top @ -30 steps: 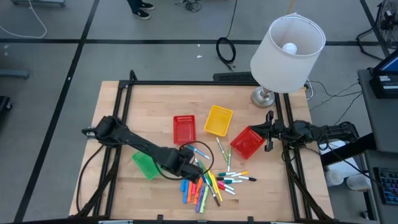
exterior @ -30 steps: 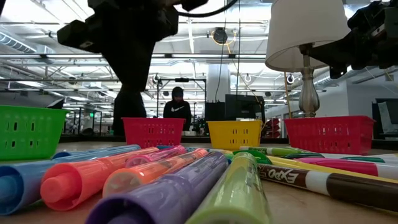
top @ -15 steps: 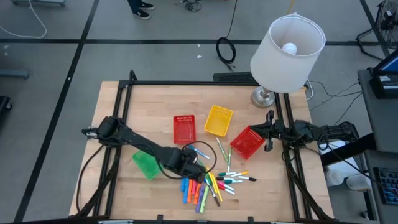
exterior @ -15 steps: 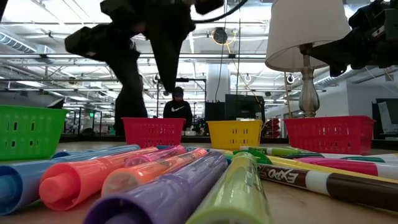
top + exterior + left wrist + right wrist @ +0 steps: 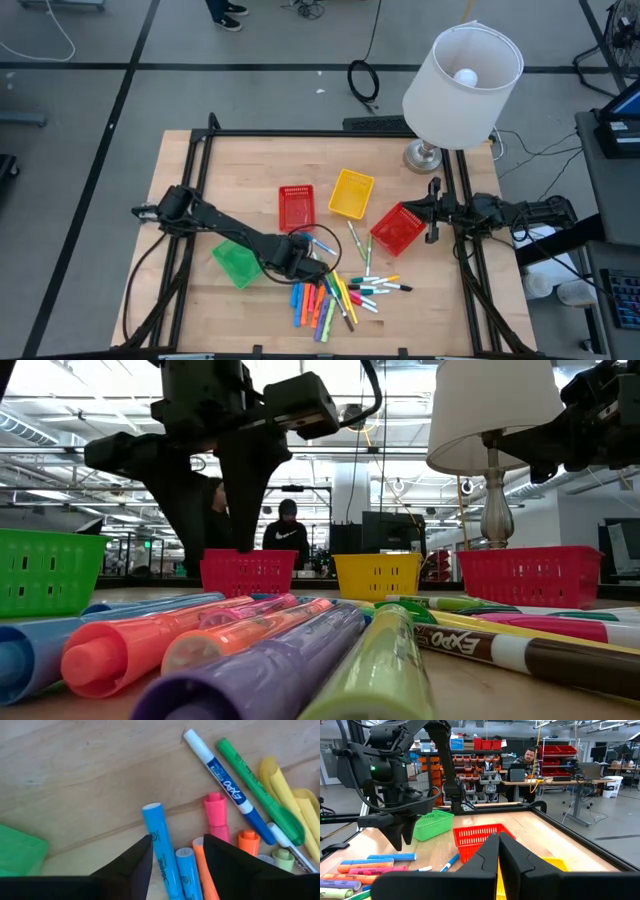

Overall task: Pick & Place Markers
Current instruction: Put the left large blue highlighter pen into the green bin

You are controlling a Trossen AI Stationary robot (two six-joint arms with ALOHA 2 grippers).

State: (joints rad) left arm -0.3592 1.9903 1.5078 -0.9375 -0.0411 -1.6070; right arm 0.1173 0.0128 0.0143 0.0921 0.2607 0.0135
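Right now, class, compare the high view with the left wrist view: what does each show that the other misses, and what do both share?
Only the high view shows the lamp, the red basket, the yellow basket and the right gripper, parked shut at the table's right edge. Only the left wrist view shows the EXPO lettering on a blue-and-white marker and the open left gripper above a blue highlighter. Both show the marker pile and green basket.

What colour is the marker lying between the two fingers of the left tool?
Light blue marker, seen best in the left wrist view.
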